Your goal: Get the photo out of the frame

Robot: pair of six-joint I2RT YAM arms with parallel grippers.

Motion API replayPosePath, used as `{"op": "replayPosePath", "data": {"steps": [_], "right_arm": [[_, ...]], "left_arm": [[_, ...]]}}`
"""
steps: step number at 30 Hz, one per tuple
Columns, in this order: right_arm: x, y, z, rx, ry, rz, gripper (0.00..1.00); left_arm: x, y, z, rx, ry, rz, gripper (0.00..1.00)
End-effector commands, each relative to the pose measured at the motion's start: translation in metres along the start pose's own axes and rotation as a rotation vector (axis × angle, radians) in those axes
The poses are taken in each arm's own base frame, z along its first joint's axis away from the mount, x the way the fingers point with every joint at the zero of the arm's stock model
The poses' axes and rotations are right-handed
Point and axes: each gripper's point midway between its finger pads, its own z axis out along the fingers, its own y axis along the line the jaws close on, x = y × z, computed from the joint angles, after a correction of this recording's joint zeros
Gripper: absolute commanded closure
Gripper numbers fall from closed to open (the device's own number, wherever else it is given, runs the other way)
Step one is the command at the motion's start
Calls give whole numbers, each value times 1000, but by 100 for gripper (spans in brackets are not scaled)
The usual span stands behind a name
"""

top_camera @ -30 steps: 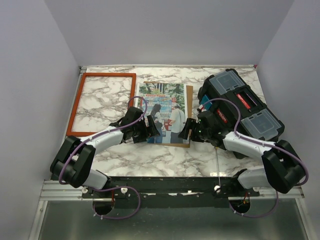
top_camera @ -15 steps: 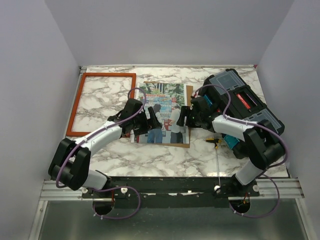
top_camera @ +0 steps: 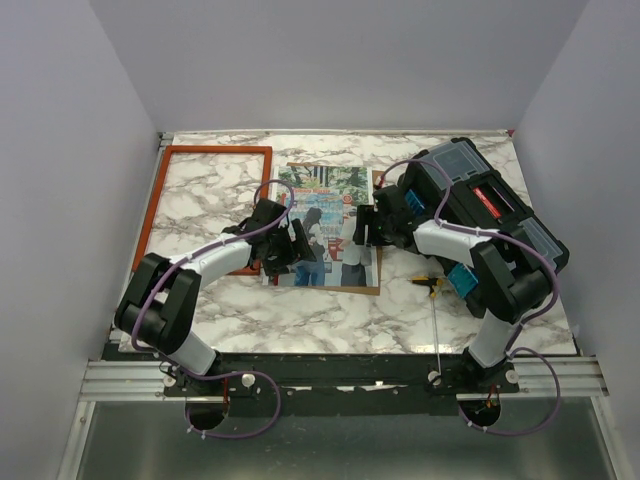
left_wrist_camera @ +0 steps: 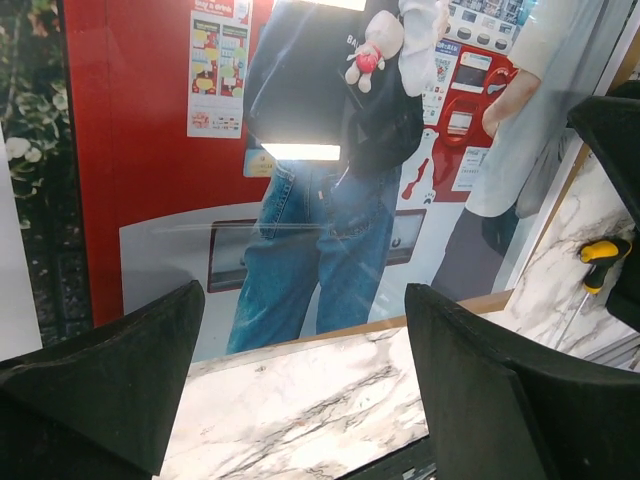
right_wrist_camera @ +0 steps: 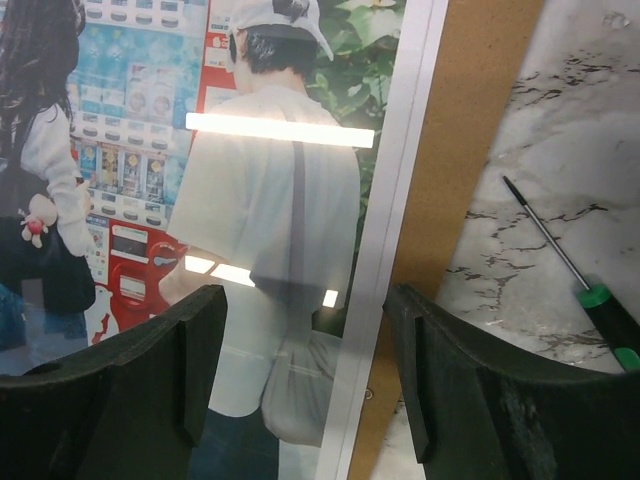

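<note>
The orange-red frame (top_camera: 220,150) lies empty at the table's far left, marble showing through it. To its right the photo (top_camera: 325,205) of people at vending machines lies flat on a brown board (top_camera: 372,290). My left gripper (top_camera: 293,250) hovers open over the photo's near left part. In the left wrist view its fingertips are over the photo's near edge. My right gripper (top_camera: 365,228) stands open at the photo's right edge. In the right wrist view its fingers (right_wrist_camera: 305,360) span the photo's white border (right_wrist_camera: 400,200) and the board (right_wrist_camera: 470,130).
A black toolbox (top_camera: 485,215) with clear-lidded trays sits at the far right, close behind my right arm. A yellow-handled tool (top_camera: 430,282) and a thin long screwdriver (top_camera: 437,330) lie right of the board. Grey walls close in on three sides.
My right gripper moved away from the near edge, from the photo's near right corner up along its right edge. My left gripper shifted slightly farther over the photo. The photo and frame stayed put.
</note>
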Motion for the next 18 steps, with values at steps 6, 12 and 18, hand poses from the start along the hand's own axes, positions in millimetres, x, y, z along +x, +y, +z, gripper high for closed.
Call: {"op": "replayPosePath", "data": {"steps": [6,12,18], "right_arm": [[12,-20,3,77,30,-36,28],[32,2,6,-52,79,28,28],[29,22,-5,-158,66,111,27]], "left_arm": [[13,20,10,-56,24,-39,17],[18,20,15,-43,53,-57,17],[28,24,21,-38,85,-79,17]]}}
